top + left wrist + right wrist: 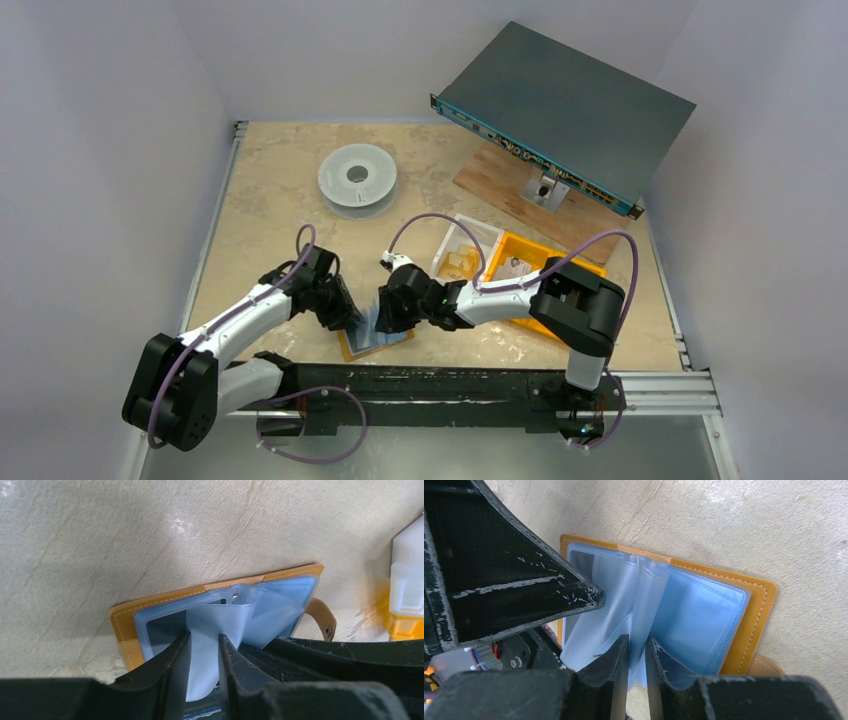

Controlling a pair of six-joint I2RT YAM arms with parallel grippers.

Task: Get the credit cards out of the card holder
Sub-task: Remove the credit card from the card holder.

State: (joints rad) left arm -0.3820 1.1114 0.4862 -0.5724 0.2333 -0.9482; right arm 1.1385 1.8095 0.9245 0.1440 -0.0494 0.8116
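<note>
The mustard-orange card holder [350, 347] [122, 630] [754, 615] lies open on the table near the front edge, its pale blue plastic sleeves fanned upward. My left gripper [352, 318] [205, 640] straddles one raised sleeve [207, 625], its jaws a finger-width apart. My right gripper [386, 318] [637, 645] is pinched shut on another sleeve [649, 600] near the spine. A dark rectangle [165, 627] shows in the left pocket; I cannot tell whether it is a credit card. The strap tab [322, 617] sticks out on the right.
A white spool [357, 180] sits at the back. An orange bin [520, 270] and a clear box [465, 250] stand right of the grippers. A grey rack unit [565, 105] rests on a wood board [500, 180]. The black rail [450, 385] runs just in front of the holder.
</note>
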